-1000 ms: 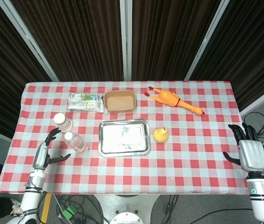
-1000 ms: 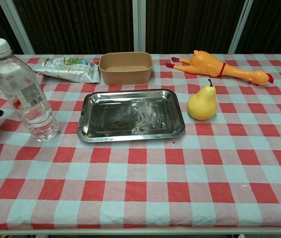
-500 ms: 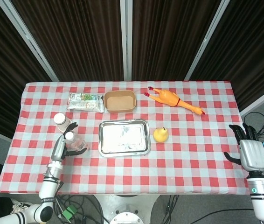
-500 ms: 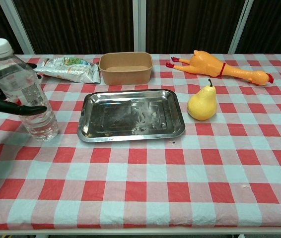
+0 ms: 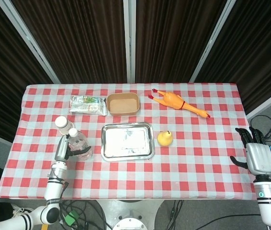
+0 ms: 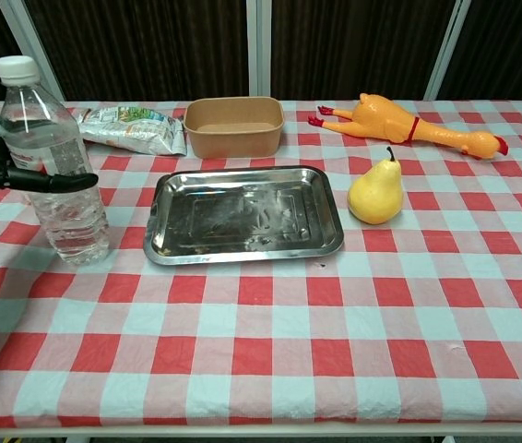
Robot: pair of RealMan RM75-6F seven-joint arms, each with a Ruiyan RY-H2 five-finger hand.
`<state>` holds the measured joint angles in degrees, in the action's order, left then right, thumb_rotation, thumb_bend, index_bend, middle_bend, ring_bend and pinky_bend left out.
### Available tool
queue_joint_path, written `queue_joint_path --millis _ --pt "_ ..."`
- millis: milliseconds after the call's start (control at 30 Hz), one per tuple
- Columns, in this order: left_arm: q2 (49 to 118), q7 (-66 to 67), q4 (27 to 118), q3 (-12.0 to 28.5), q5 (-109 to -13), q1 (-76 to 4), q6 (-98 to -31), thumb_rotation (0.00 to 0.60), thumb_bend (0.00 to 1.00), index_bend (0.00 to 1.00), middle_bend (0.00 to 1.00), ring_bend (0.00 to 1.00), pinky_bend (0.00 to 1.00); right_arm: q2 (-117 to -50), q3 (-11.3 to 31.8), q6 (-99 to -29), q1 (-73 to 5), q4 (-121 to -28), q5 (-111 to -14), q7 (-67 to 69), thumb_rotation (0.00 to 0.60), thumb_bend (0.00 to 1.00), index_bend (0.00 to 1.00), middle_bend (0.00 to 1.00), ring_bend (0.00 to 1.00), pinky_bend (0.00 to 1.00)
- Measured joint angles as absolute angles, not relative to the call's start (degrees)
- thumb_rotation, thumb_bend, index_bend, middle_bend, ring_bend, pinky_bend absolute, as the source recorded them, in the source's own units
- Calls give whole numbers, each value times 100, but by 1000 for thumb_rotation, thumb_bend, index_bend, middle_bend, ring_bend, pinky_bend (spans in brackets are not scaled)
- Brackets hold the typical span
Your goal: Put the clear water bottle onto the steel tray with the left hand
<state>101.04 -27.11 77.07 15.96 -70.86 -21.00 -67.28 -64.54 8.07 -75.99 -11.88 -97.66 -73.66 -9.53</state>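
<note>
Clear water bottle (image 6: pixel 53 166) stands upright at the left side of the tabletop (image 6: pixel 353 351), its long axis vertical, cap up. I have my left hand (image 5: pixel 63 148) wrapped around its middle; in the chest view a dark finger (image 6: pixel 53 181) crosses the front of the bottle, so I judge the grip closed, though I cannot tell whether the base has left the cloth. What matters for the coming move is that the steel tray (image 6: pixel 243 214) lies just beside the bottle, toward the table's centre, on the side away from my left hand. I'd lift it up high, upright, before crossing the tray's near rim. My right hand (image 5: pixel 256 155) hangs well apart at the far right edge, fingers apart, holding nothing.
</note>
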Motion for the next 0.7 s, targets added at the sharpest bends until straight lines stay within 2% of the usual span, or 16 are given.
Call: queue_joint_path --millis 300,600,700 --pt "9234 -2944 8755 1537 -7505 -1767 -7245 600 194 653 723 580 606 -6414 811 -7601 -1179 -9786 -7353 -873 600 114 122 136 0 52" --pt "7718 -2919 10450 2217 -7884 -1672 -7809 600 194 651 723 580 605 -6409 786 -7575 -1195 -9815 -7376 -902 600 114 122 137 0 52" --pt "7481 -3014 10497 2069 -7980 -1439 -7969 600 193 651 723 580 603 -6411 785 -7556 -1205 -9814 -7353 -921 600 114 122 137 0 52"
